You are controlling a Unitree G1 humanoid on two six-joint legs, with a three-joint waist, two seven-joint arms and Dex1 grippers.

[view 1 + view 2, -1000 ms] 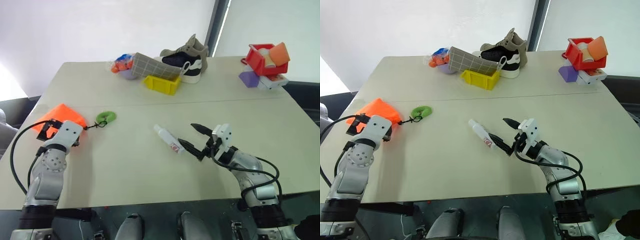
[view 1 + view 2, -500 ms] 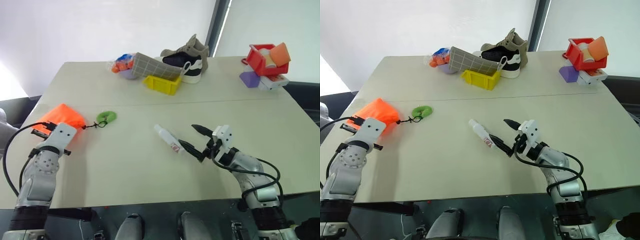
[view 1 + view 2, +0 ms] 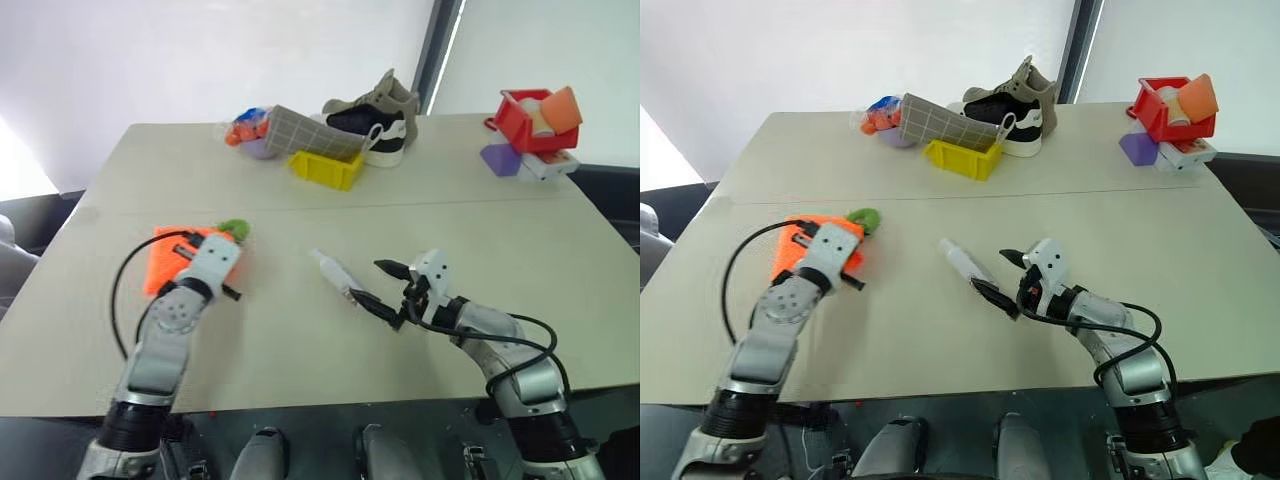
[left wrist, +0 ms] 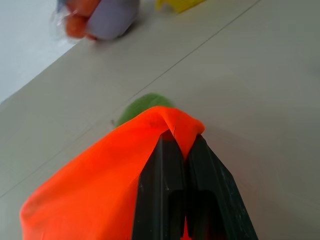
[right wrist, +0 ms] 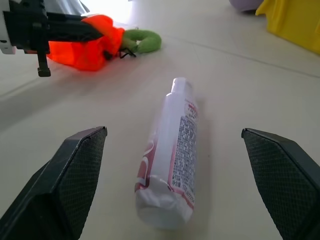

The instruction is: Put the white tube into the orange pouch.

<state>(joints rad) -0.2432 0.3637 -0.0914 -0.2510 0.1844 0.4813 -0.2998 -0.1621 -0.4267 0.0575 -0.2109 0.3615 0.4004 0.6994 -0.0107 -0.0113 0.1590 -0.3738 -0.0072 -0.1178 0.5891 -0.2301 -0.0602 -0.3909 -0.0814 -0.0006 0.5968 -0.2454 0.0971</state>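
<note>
The white tube [image 3: 335, 275], with its reddish-pink label, lies flat on the table's middle. My right gripper [image 3: 378, 284] is open at the tube's near end, one black finger [image 5: 75, 175] on each side and neither touching it. The orange pouch [image 3: 162, 262] lies left of the tube, and its green ring [image 3: 235, 229] rests at its far right corner. My left gripper [image 4: 181, 142] is shut on a fold of the pouch's fabric, which drapes over the fingertips.
At the back stand a sneaker [image 3: 375, 115], a yellow bin [image 3: 325, 167] with a gridded board [image 3: 310, 130] leaning on it, and a purple bowl [image 3: 255, 145]. A red bin [image 3: 525, 120] on a purple block [image 3: 497, 158] occupies the far right corner.
My left gripper has shut on the orange pouch and dragged it, with its green ring, to the right toward the tube. The right gripper has stayed open by the tube.
</note>
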